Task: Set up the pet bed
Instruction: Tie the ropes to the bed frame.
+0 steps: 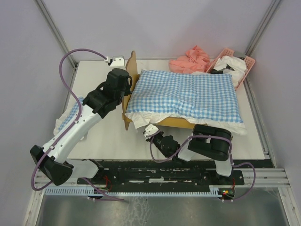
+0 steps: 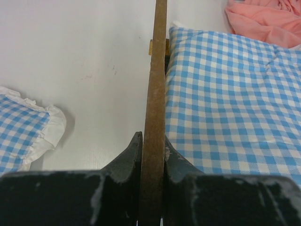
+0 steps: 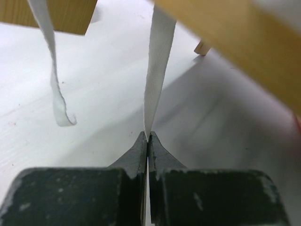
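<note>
Pet bed (image 1: 127,115): light-wood frame, standing at the middle of the white tabletop (image 1: 108,136), headboard (image 2: 154,94) at its left end, near side rail facing the arm bases. Large blue-and-white checked cushion (image 1: 188,94) (image 2: 225,94): lies on the bed, covers it from the headboard to the right end, white frill hanging over the near rail. Left fingers (image 2: 137,148): closed part-way onto the top edge of the headboard, one finger on the outer face, the other on the cushion side, both touching the wood. Left arm (image 1: 80,122): reaches in from the near left. Right fingers (image 3: 146,139) (image 1: 151,130): pressed fully together on the end of a white strap (image 3: 157,70) that hangs from the bed's near left corner, low over the tabletop. Second white strap (image 3: 51,70): hangs loose just left of the first, its end curled, held by nothing. Right arm (image 1: 211,143): folded low along the near side of the bed. Small checked cushion (image 1: 70,115) (image 2: 19,127): white frill, flat on the tabletop to the left, apart from the bed, partly under the left arm. Pink cloth (image 1: 190,61) (image 2: 263,19): crumpled at the far edge, just behind the large cushion. Pink basket (image 1: 244,63): far right corner, tilted, with white fabric (image 1: 233,63) in it.
</note>
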Available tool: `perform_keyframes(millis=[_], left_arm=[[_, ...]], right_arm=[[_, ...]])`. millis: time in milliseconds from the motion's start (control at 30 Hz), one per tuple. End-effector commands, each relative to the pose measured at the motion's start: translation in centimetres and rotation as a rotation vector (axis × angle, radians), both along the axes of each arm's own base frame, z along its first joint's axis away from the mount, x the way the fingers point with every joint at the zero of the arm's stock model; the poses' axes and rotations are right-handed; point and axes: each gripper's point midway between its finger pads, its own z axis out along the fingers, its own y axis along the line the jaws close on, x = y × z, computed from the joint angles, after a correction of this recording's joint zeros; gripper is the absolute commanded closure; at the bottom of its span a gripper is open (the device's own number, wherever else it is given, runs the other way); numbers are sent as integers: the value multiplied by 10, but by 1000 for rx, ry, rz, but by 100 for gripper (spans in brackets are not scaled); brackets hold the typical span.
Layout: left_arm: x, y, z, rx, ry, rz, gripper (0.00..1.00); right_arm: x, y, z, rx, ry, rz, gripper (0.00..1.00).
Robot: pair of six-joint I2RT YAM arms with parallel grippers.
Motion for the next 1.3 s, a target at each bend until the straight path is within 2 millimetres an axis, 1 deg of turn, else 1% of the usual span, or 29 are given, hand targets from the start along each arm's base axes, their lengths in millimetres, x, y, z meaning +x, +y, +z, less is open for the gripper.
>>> perform_keyframes(millis=[0, 33, 100, 167, 233, 333, 400, 500, 633, 733, 800, 900, 1100, 1233, 1267], left_arm=[[26, 11, 26, -328, -151, 281, 97], [26, 11, 25, -325, -150, 283, 97], [26, 10, 20, -329, -150, 279, 97], [27, 9, 15, -330, -146, 275, 97], [28, 8, 8, -327, -144, 270, 97], [28, 7, -7, -327, -149, 262, 97], [29, 9, -17, -328, -154, 273, 97], [31, 11, -32, -350, -159, 290, 97], [36, 12, -48, -383, -142, 309, 97], [41, 12, -57, -396, -129, 317, 97], [44, 8, -61, -398, -120, 312, 97], [46, 5, -68, -399, -108, 304, 97], [41, 4, -101, -398, -63, 304, 97], [37, 3, -114, -400, -35, 294, 97], [36, -2, -117, -412, -22, 273, 96]], right_arm=[[-2, 4, -7, 4, -3, 29, 98], [-1, 4, -11, -8, -4, 27, 98], [3, -3, -20, -34, -1, -21, 98], [4, -4, -22, -49, -6, -34, 98], [3, -4, -18, -43, -12, -20, 98], [1, -3, -2, 5, -7, -16, 98], [0, 0, 2, 24, 23, -9, 98], [-2, 9, -7, 5, 81, 8, 98], [-3, 12, -24, -10, 101, 22, 98], [-13, 24, -33, -38, 110, 109, 98], [-22, 26, -40, -66, 125, 151, 98], [-28, 21, -46, -94, 151, 160, 98], [-28, 12, -38, -49, 265, 81, 98], [-27, 6, -36, -25, 329, 32, 98], [-26, 4, -38, -27, 346, 12, 98]])
